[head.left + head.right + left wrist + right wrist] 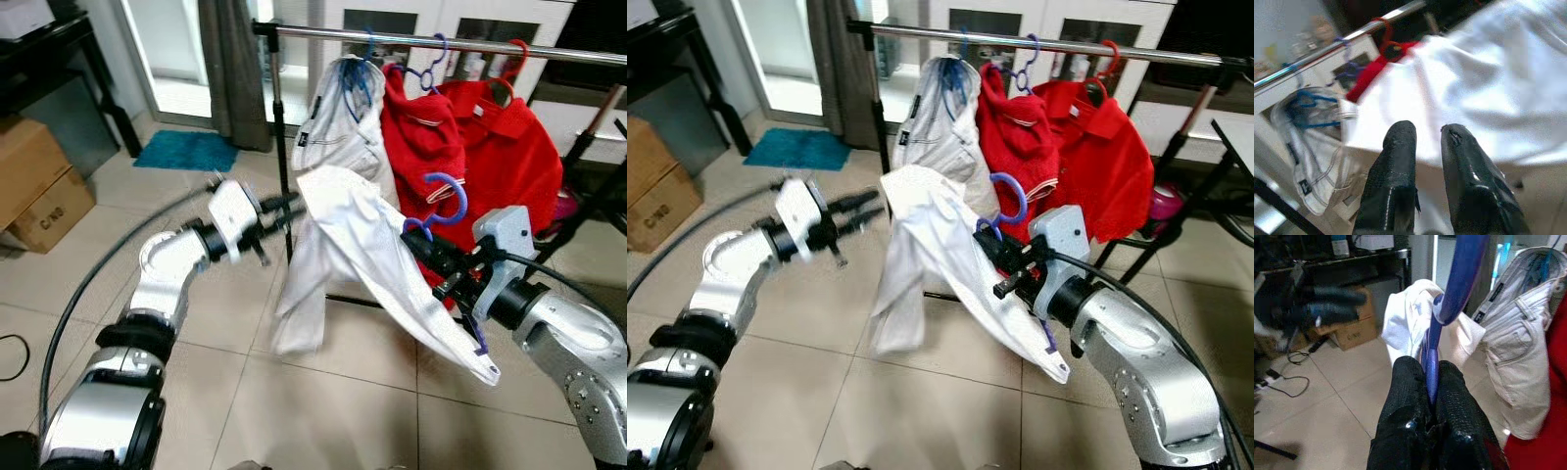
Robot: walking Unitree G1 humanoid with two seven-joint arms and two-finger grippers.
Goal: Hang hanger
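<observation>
Right gripper point(1432, 382) is clamped on the neck of the blue hanger point(446, 201), which carries a white shirt point(358, 259) below the rail point(431, 41). Left gripper point(289, 208), fingers slightly parted and holding nothing, sits at the shirt's shoulder edge.

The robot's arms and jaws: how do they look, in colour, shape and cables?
Both arms are silver with rounded shells and black joints. The left gripper and the right gripper each have two long black fingers behind a pale wrist block. A black cable loops beside the left arm.
</observation>
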